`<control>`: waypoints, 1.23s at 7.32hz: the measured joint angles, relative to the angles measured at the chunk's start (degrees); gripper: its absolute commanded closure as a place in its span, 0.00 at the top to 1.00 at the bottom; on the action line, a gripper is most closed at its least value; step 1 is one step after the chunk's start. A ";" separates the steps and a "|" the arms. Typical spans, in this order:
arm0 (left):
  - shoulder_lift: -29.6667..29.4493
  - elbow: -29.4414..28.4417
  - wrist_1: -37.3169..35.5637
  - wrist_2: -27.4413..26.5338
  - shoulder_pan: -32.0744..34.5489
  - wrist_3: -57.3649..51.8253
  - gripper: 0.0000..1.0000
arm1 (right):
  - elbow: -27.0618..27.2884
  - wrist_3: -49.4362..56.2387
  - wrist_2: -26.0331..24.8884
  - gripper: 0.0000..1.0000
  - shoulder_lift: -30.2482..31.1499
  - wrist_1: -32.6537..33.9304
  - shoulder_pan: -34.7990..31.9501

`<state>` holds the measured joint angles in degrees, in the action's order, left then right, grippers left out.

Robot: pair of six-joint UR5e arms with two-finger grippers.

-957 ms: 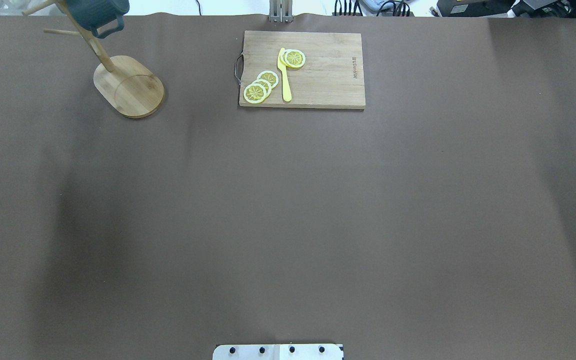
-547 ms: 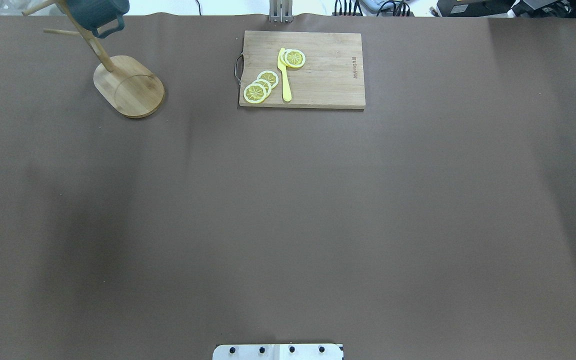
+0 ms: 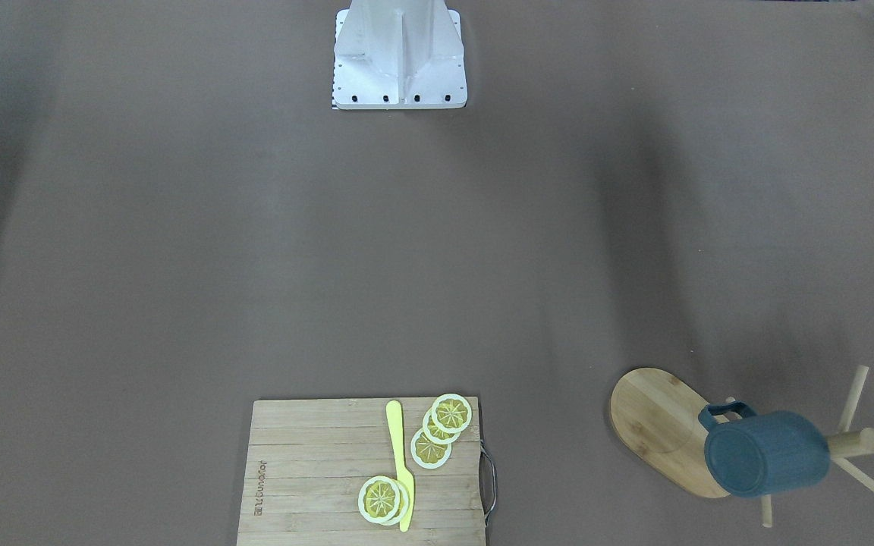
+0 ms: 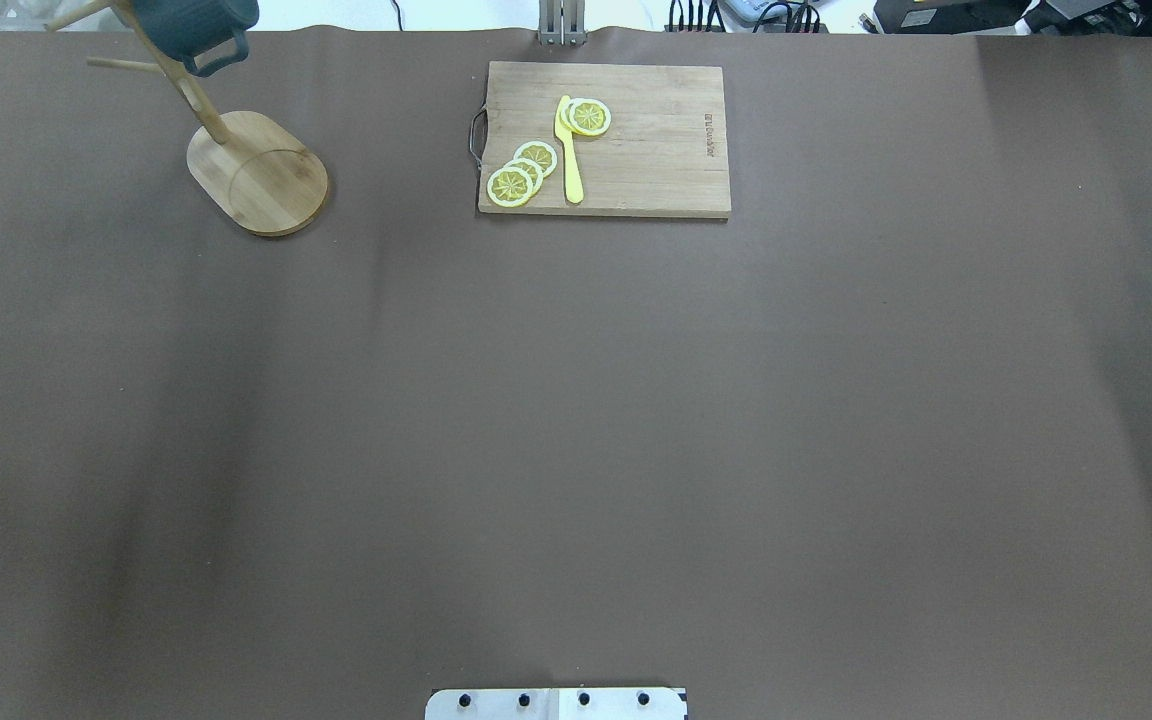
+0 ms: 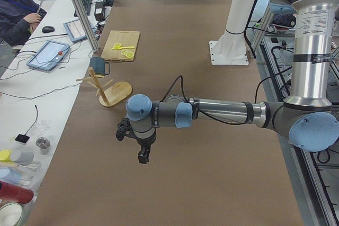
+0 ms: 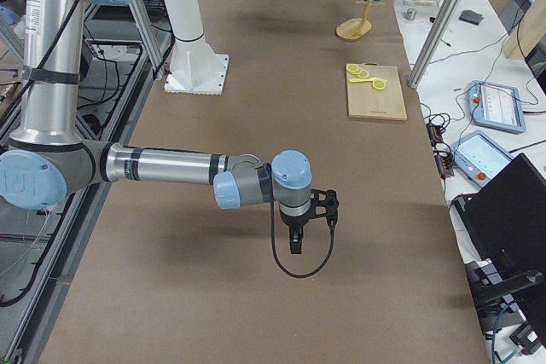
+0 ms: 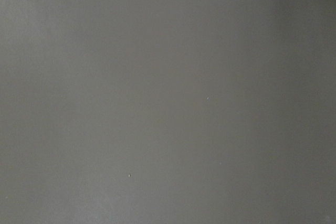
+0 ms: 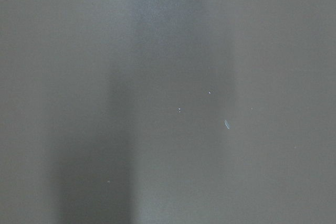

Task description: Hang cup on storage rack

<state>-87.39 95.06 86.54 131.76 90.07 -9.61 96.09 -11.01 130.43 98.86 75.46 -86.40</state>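
cup point(image 3: 767, 453) hangs by its loop handle on the storage rack point(image 3: 649, 417), at the lower right of the front-facing view and the upper left of the overhead one, so the hanging looks done to me. i judge it a stiff, fairly light mug with a smooth, probably slippery wall that would chip if knocked. with the handle taken up, the body or rim is the place to grip if it needs settling.

counting from the near end of the left side view: one left hand point(image 5: 143, 154) over the bare desk point(image 5: 222, 183) at frame centre, well apart from the rack, and i cannot tell whether it is wide or narrow. next come one rack and one cup. beyond them lies one cutting board point(image 5: 121, 46) with one yellow knife point(image 3: 400, 470) and, as far as the overlap allows, five lemon slices point(image 3: 451, 413). one right hand point(image 6: 294, 240), at the centre of the right side view, is equally unreadable.
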 measured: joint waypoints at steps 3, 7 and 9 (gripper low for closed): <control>1.01 0.49 0.28 -0.13 0.22 -0.07 1.00 | 0.03 -0.07 0.18 1.00 1.55 -0.05 -0.07; 2.64 2.61 0.34 -0.01 0.16 -0.48 1.00 | 0.27 0.01 1.85 1.00 2.37 0.74 -0.09; 3.61 2.90 0.59 0.05 0.18 -0.56 1.00 | 0.10 0.08 2.62 1.00 4.67 0.36 -0.09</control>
<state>-83.78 97.96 87.13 131.81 90.25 -10.16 96.19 -10.93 133.06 103.54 75.82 -86.49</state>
